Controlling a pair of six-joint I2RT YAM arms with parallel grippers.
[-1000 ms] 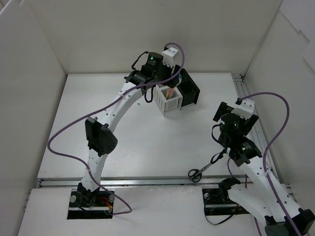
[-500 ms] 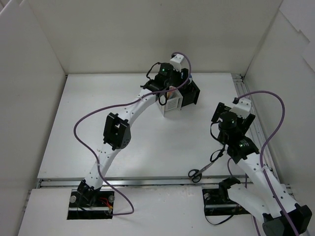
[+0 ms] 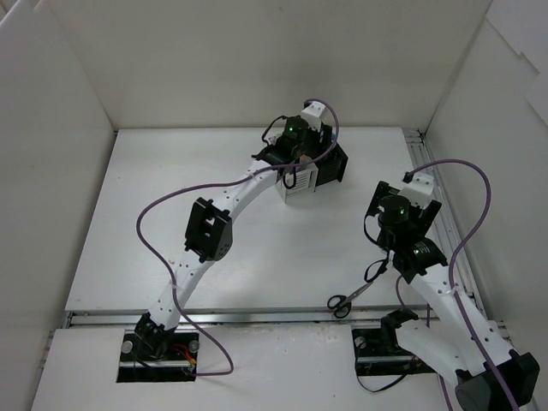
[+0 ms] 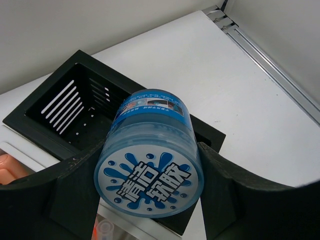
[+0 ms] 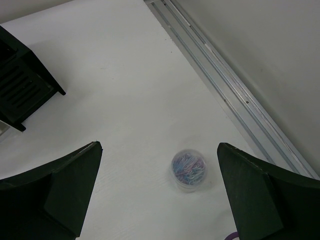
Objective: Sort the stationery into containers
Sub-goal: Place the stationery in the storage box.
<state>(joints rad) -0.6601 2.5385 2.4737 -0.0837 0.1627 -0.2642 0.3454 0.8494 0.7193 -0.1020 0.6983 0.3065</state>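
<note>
Left hand: clamped on the round jar, one pad on each side of its curved wall; the jaws stand about half apart because the jar fills them.
Jar's position: in the air over the black holder, at the far middle of the bench; as far as the wrist view shows, it is not touching the holder.
Jar's long axis: tilted, with the printed blue-splash face toward the wrist and the other end pointing down and away at the holder's open top.
Relation that matters: the opening lies straight beyond and below the jar, so a short lowering and a release would probably do. The slatted well to the left looks roomy, but whether the jar clears its rim cannot be told.
Edges: the white holder adjoins the black one on the near-left side; a drift that way would put the jar in the wrong place.
Right hand: spread wide and holding nothing, above a small clear tub of coloured clips near the side rail.
Scissors: flat at the bench's near edge, handles near-left, blades running far-right under the right arm, which is much the nearer.
Open room: bare bench lies beyond the scissors on the far side; the near edge crowds the handles.
</note>
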